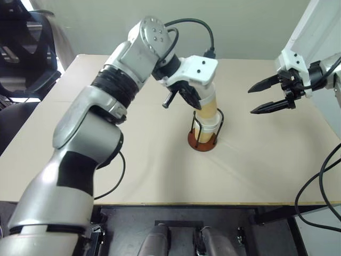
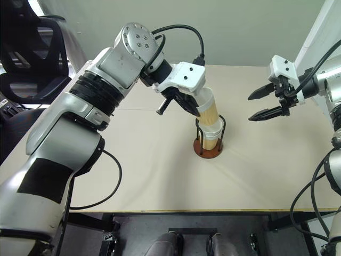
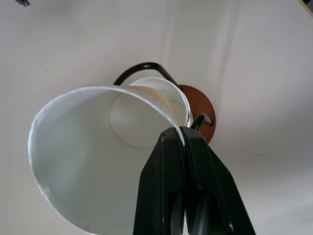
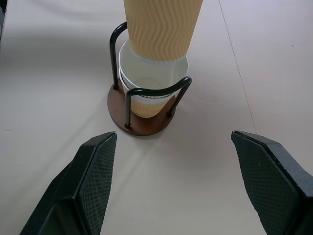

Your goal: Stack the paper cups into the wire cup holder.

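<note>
Table: beige, carries holder near centre.
Holder: round red-brown base, black wire loops upright; stands on table betw. the two arms.
Cups in holder: white rim seen inside the loops, seated on base; count of nested cups cannot tell.
Top cup: tan ribbed outside, white inside; tilted, lower end pushed into seated cup, upper part sticking well above the wires, leaning toward L arm.
L gripper: above holder, pointing down and to the right; jaws clenched on top cup's rim, one finger inside, one outside the wall.
L wrist view: looks down into top cup's white inside, round bottom visible; wire loop and part of base behind it.
R gripper: in the air to the right of holder, well apart from it, pointing toward it; jaws released, spread wide, holding nothing.
R wrist view: holder and cups straight ahead betw. the two black fingers, bare table betw. fingers and base.
Chair: black, off table's far left corner.
</note>
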Action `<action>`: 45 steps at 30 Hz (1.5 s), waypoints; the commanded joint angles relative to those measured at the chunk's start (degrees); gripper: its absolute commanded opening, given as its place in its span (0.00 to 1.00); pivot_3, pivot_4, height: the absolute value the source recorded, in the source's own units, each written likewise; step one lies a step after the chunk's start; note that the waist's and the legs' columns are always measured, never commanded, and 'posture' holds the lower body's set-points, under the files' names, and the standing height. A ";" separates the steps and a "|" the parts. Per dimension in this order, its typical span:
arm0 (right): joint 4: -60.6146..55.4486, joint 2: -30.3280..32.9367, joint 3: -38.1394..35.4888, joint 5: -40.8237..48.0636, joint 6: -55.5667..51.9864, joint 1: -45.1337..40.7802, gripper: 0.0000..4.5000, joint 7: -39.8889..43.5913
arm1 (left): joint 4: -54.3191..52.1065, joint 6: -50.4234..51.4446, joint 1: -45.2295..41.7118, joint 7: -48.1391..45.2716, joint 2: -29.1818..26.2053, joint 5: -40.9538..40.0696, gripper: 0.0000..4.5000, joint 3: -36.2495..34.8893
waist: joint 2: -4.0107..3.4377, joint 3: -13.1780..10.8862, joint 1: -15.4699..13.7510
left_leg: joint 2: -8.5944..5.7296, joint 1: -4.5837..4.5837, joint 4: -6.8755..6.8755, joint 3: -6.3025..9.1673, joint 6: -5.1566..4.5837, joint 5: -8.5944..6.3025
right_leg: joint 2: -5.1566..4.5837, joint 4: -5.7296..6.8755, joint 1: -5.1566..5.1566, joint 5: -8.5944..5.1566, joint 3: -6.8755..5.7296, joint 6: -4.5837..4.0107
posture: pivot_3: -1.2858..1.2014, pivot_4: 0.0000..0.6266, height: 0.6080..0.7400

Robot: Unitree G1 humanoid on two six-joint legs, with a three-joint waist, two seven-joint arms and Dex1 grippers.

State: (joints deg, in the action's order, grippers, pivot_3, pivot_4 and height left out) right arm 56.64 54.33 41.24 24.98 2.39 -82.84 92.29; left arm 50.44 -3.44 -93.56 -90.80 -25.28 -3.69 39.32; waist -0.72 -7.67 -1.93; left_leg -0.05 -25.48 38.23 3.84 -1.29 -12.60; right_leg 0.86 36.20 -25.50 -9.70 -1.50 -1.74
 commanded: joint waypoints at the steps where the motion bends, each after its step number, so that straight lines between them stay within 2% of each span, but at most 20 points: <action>1: -1.15 1.31 -1.18 0.47 0.17 -1.72 0.85 0.21 | 0.74 -2.06 -0.19 -1.70 0.42 2.07 0.01 -1.79 | 0.00 0.00 0.00 | 0.00 0.00 0.00 0.00 0.00 0.00 | 0.00 0.00 0.00 0.00 0.00 0.00 | 0.52 0.24 1.00; 13: -2.09 1.02 -1.20 0.28 -0.40 -1.40 0.85 0.21 | 1.41 -2.90 1.07 -1.70 1.72 5.68 0.01 -4.24 | 0.00 0.00 0.00 | 0.00 -0.01 0.01 0.00 0.00 0.00 | 0.00 0.02 0.00 0.00 0.00 0.00 | 0.52 0.24 1.00; 16: -1.40 0.26 -1.39 -0.07 -0.21 -1.74 0.85 0.21 | 0.85 -1.76 1.11 -1.70 1.38 4.97 0.14 -3.41 | 0.00 0.00 0.00 | 0.00 0.00 0.01 0.00 0.00 0.00 | 0.00 0.03 0.00 0.00 0.00 0.00 | 0.52 0.24 1.00; 26: 0.77 -0.39 -1.93 -0.97 1.24 -1.76 0.85 0.21 | 0.50 -1.01 0.70 -1.70 1.30 4.53 0.96 -3.57 | 0.00 0.00 -0.11 | -0.01 -0.01 0.02 0.00 0.00 0.00 | -0.01 0.02 0.00 0.00 0.00 0.00 | 0.52 0.24 1.00; 27: 0.92 -0.37 -1.97 -1.01 1.41 -1.69 0.85 0.21 | 0.56 -1.14 0.66 -1.70 1.47 4.61 0.99 -4.01 | 0.00 0.00 -0.11 | 0.00 -0.01 0.02 0.00 0.00 0.00 | -0.01 0.02 0.00 0.00 0.00 0.00 | 0.52 0.24 1.00; 45: 3.36 -0.99 -2.48 -2.17 3.48 -2.27 0.85 0.21 | 3.55 1.41 -2.27 0.62 4.21 6.36 0.99 -13.94 | 0.00 0.00 -0.08 | 0.00 0.00 0.02 0.00 0.00 0.00 | 0.00 0.04 0.00 0.00 0.00 0.00 | 0.52 0.24 1.00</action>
State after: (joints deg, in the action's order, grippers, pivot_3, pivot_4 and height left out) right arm 60.34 52.79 41.08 22.76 5.33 -82.84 92.29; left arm 54.31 -2.53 -93.27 -90.34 -20.99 2.63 27.52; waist -0.72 -7.67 -2.02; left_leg -0.05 -25.48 38.25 3.83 -1.29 -12.60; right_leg 0.85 36.24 -25.51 -9.70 -1.50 -1.75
